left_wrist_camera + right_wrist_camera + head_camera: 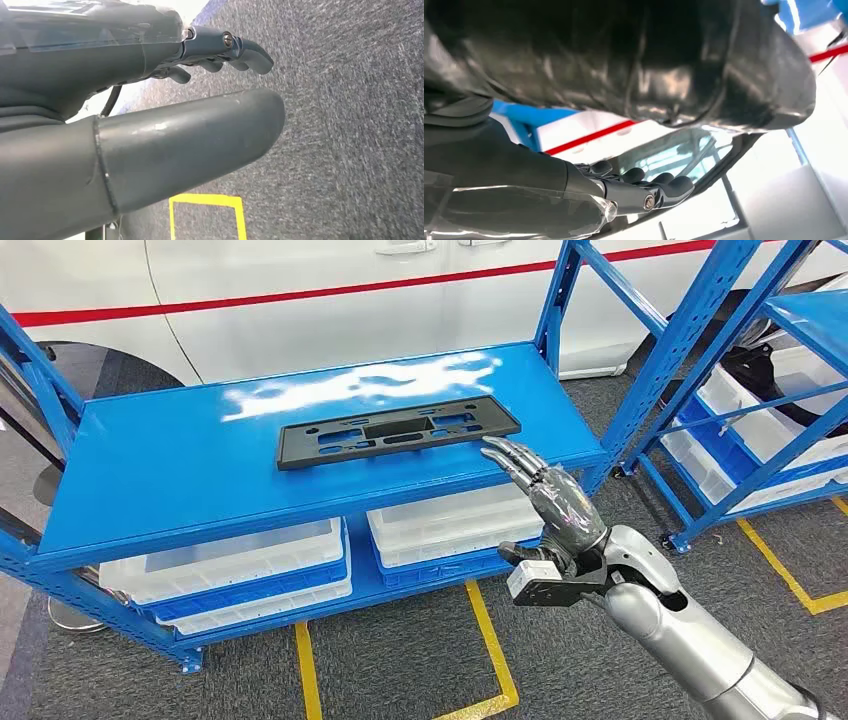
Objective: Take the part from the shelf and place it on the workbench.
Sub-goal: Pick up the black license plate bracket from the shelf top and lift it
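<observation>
In the head view, the black part (398,431) is lying flat on the blue worktop (180,470), toward its back right area, a long thin panel with several cut-out slots. The right hand (545,502) is reaching up from below with fingers stretched out and apart, holding nothing, its fingertips (497,447) hovering just beside the part's near right corner; whether they are touching it cannot be told. White bins (240,565) are sitting on the lower level, and a second blue shelf (760,390) is standing to the right with a white vehicle (300,300) behind. The part is looking like stiff moulded plastic, probably light, smooth and a little slippery on the glossy surface; being so flat, it is likely best taken by a long edge or through one of the slots near the middle, so it is not tipping.

In the left wrist view, the left hand (150,125) is hanging over grey carpet (350,125) and a yellow floor marking (207,212), fingers loosely curled, gripping nothing.

In the right wrist view, the right hand (624,190) is showing dark fingers extended with nothing between them. The thumb is blurring across much of the picture, and the part is hard to make out here.
</observation>
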Tool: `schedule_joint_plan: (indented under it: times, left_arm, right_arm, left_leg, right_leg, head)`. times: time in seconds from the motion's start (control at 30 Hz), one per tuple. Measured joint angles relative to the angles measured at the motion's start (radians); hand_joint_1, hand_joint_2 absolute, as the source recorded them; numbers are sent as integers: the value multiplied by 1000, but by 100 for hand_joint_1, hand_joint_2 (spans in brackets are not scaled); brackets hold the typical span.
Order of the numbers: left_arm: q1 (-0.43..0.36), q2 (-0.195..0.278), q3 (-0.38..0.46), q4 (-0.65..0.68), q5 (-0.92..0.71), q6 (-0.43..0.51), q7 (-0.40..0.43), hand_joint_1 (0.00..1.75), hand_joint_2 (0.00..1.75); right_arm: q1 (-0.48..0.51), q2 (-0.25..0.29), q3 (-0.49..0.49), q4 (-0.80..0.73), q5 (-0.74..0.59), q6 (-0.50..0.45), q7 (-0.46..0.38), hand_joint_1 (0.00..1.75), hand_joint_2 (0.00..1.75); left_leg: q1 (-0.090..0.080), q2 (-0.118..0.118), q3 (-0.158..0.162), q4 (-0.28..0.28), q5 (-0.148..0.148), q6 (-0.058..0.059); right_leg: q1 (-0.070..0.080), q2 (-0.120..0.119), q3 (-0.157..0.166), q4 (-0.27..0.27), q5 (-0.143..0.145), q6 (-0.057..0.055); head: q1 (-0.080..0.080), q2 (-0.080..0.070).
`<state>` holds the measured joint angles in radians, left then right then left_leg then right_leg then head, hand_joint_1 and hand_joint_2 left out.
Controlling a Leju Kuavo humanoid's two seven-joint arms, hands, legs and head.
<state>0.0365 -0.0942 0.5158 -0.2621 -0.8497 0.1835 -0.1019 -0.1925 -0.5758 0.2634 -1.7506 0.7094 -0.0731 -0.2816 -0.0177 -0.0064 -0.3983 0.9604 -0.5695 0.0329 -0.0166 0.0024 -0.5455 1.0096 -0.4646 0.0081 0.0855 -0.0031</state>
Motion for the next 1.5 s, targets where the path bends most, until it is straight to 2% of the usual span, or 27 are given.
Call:
schedule_joint_plan:
  times: [0.23,0.53,0.73,0.97,1.5]
  left_arm:
    - [-2,0,0,0,-9,-14,4,0,0]
    - [-12,0,0,9,-19,-76,21,0,0]
    - [-13,3,0,19,-27,-130,52,0,0]
    - [-11,4,1,21,-28,-144,59,0,0]
    - [-8,5,2,21,-33,-152,60,0,0]
  right_arm:
    - [-51,-40,56,11,51,3,29,0,0]
    - [-96,-46,122,51,50,41,49,0,0]
    - [-131,-43,172,101,28,58,60,0,0]
    - [-137,-18,206,132,11,46,59,0,0]
    - [-124,4,215,143,-4,29,59,0,0]
  left_leg:
    - [0,0,0,0,0,0]
    - [0,-1,0,0,0,0]
    - [0,-1,0,0,0,0]
    - [0,-2,0,0,0,0]
    - [0,-2,0,0,0,0]
  right_leg:
    - [0,0,0,0,0,0]
    - [0,0,0,0,0,0]
    - [0,0,0,0,0,0]
    - [0,0,0,0,0,0]
    - [0,-1,0,0,0,0]
  head:
    - [0,0]
    - [0,0]
    - [0,0]
    - [0,0]
    - [0,0]
